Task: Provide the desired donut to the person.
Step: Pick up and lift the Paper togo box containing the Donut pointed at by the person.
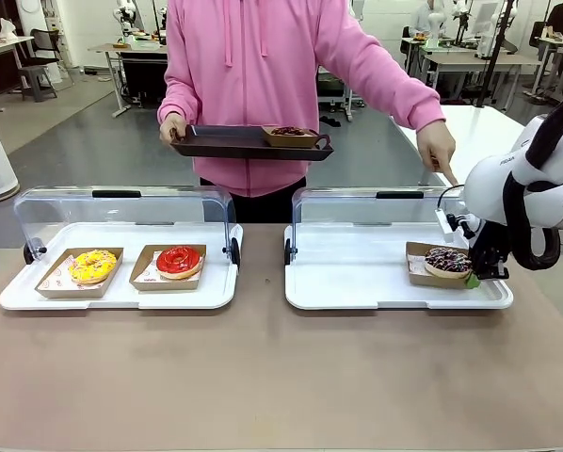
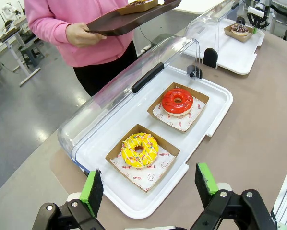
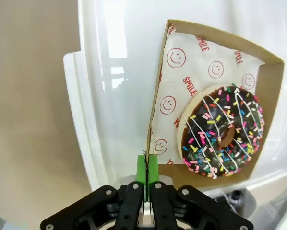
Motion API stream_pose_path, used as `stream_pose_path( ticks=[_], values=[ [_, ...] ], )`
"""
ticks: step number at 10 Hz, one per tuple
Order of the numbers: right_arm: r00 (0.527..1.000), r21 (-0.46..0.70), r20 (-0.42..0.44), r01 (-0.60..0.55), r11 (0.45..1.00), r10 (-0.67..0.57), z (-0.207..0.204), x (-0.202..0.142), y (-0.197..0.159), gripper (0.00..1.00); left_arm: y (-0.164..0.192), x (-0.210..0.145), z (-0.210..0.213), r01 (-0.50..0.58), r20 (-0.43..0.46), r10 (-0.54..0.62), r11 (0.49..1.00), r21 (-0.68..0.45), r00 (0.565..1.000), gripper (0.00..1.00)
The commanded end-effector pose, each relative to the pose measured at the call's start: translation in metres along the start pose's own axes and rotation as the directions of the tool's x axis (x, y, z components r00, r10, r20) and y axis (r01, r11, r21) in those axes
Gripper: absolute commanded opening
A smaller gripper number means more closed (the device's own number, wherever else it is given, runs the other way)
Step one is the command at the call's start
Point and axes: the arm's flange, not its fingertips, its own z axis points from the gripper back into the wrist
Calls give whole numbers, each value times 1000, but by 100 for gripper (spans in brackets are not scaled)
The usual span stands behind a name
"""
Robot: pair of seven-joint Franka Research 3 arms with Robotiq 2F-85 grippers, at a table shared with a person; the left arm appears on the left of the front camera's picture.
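Note:
A chocolate donut [image 1: 447, 261] [image 3: 223, 130] with coloured sprinkles lies in a brown card tray [image 1: 417, 264] [image 3: 182, 62] on the right white tray [image 1: 357, 273]. My right gripper [image 1: 472, 274] [image 3: 147, 168] is shut on the card tray's side wall, its green pads pinching the thin edge. The person [image 1: 263, 75] in pink stands across the table, one finger [image 1: 448, 175] pointing down at this donut, the other hand holding a dark serving tray [image 1: 225, 143] with another chocolate donut [image 1: 291, 133]. My left gripper [image 2: 148, 187] hangs open short of the left tray.
The left white tray [image 1: 121, 294] [image 2: 210, 115] holds a yellow donut [image 1: 93, 266] [image 2: 139, 149] and a red donut [image 1: 178, 261] [image 2: 177, 101] in card trays. Clear lids [image 1: 121, 212] [image 1: 366, 207] stand raised behind both trays. Bare tabletop [image 1: 263, 377] lies in front.

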Motion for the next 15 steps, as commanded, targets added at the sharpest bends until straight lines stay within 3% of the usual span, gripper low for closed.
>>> stream_pose_path(
  ticks=[1, 4, 9, 13, 15],
  values=[
    [998, -50, -6, -61, 997, 60, 26, -2, 28, 0, 1, -2, 0, 7, 12, -7, 1000, -8, 1000, 100],
    [993, -191, -13, -120, 974, 120, 79, -7, 80, 0, 1, -2, 0, 7, 12, -7, 1000, -8, 1000, 100],
    [931, -201, 74, -338, 919, 359, 181, 8, 172, 0, 1, -2, 0, 7, 12, -7, 1000, -8, 1000, 100],
    [940, -320, 91, -284, 904, 328, 230, 30, 187, 0, 1, -2, 0, 7, 12, -7, 1000, -8, 1000, 100],
    [952, -241, 178, -204, 949, 250, 227, 37, 154, 0, 1, -2, 0, 7, 12, -7, 1000, -8, 1000, 100]
  ],
)
